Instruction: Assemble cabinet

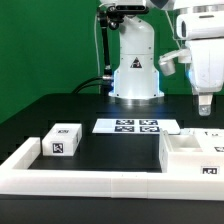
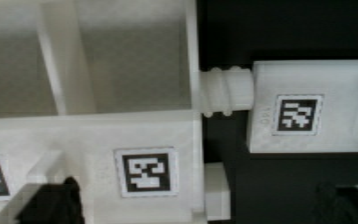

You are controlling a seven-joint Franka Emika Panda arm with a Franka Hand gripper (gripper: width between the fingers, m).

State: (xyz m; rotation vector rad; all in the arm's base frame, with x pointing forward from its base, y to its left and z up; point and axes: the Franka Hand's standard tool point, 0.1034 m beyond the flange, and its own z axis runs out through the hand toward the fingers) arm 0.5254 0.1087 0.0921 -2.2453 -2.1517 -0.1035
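The cabinet body [image 1: 194,152] is a large white box with open compartments and square tags, at the exterior view's right. My gripper [image 1: 203,102] hangs just above it, empty. In the wrist view the cabinet body [image 2: 87,110] fills most of the picture, with a tagged front wall [image 2: 146,170]. A smaller white tagged box [image 2: 300,108] lies against its side, a ribbed stub between them. My gripper [image 2: 202,212] is open. One dark finger [image 2: 51,205] shows over the tagged wall and the other [image 2: 350,205] over the black table. A separate small tagged box [image 1: 62,142] lies at the exterior view's left.
The marker board [image 1: 138,126] lies flat in front of the robot base [image 1: 135,75]. A long low white rail [image 1: 90,178] runs along the front edge and turns back at the exterior view's left. The table is black, with a green wall behind.
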